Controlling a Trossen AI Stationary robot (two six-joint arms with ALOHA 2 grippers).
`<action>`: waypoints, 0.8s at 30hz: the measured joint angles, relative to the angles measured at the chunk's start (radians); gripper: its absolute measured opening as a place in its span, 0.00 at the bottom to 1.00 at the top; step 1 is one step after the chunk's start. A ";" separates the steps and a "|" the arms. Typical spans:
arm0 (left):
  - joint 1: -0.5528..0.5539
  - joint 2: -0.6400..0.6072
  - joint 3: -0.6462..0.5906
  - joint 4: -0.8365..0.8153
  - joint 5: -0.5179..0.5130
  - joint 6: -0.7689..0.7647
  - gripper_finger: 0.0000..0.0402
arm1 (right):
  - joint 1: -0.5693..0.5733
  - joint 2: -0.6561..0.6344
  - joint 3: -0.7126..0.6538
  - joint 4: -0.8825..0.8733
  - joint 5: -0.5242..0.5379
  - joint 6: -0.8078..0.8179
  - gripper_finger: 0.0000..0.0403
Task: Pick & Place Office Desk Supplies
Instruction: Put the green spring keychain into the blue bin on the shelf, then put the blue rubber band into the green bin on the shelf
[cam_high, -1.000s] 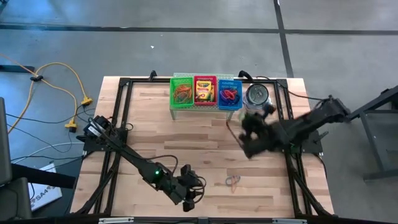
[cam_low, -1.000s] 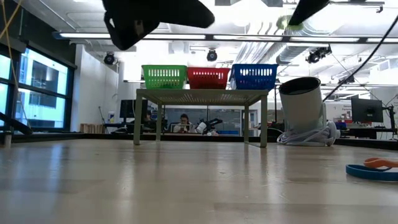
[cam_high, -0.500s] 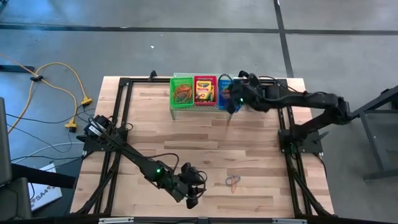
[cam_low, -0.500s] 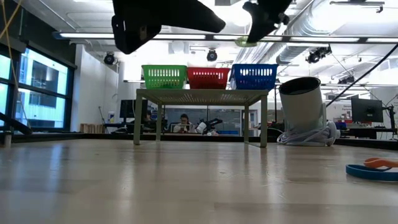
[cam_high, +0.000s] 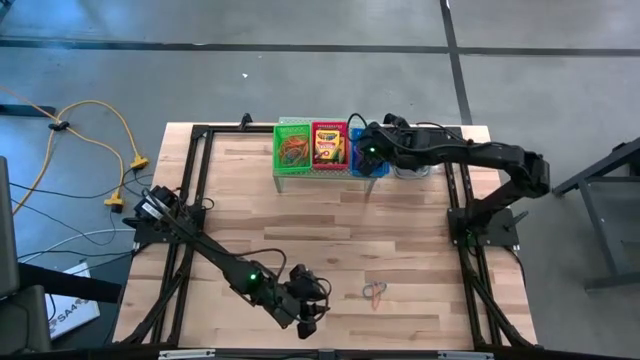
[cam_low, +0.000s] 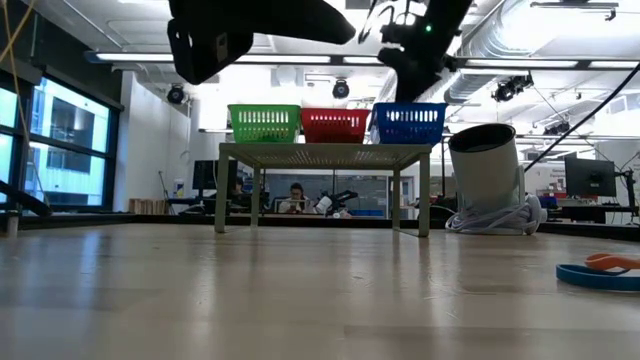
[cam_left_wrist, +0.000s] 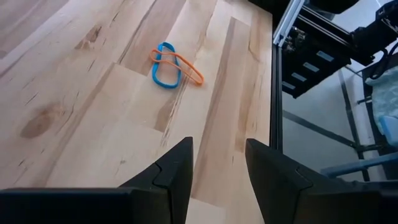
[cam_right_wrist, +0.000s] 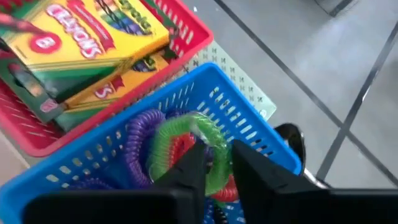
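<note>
My right gripper (cam_right_wrist: 219, 150) (cam_high: 363, 152) hovers over the blue basket (cam_right_wrist: 249, 118) (cam_high: 372, 163) at the far side, just opening to let go of a green coiled band (cam_right_wrist: 186, 127). Purple and red coiled bands (cam_right_wrist: 140, 146) lie in that basket. Yellow-and-green crayon boxes (cam_right_wrist: 93, 37) are stacked in the red basket (cam_high: 329, 148). Rubber bands fill the green basket (cam_high: 294, 150). A blue and an orange rubber band (cam_left_wrist: 168, 65) (cam_high: 375, 292) lie flat on the table near the front. My left gripper (cam_left_wrist: 217, 165) (cam_high: 308, 318) hangs open above the table, short of them. My right gripper is letting the green coiled band's near part (cam_right_wrist: 217, 163) go from between its two fingertips. The fingers slant down from the table's right. The rest of the loop rests on the purple and red coils in the blue basket.
The three baskets stand side by side on a small mesh stand (cam_low: 320, 155) at the far edge. A round metal tin (cam_low: 485, 170) stands to the right of it. Black frame rails (cam_high: 190, 200) run along the table's sides. Bare wood lies in the middle.
My right gripper has swung from above the table's right middle toward the far edge and a little left, rolling as it went, and now stands over the blue basket with the green band. My left arm has kept still.
</note>
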 joint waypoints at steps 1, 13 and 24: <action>-0.001 0.000 0.000 -0.001 0.000 0.000 0.36 | -0.002 0.009 0.000 -0.006 0.000 0.016 0.18; -0.013 0.000 0.000 -0.007 0.000 0.023 0.36 | 0.007 -0.014 0.000 0.014 0.008 -0.033 0.65; 0.001 0.000 0.000 -0.008 0.000 0.054 0.36 | 0.251 -0.217 0.000 0.009 0.017 0.097 0.68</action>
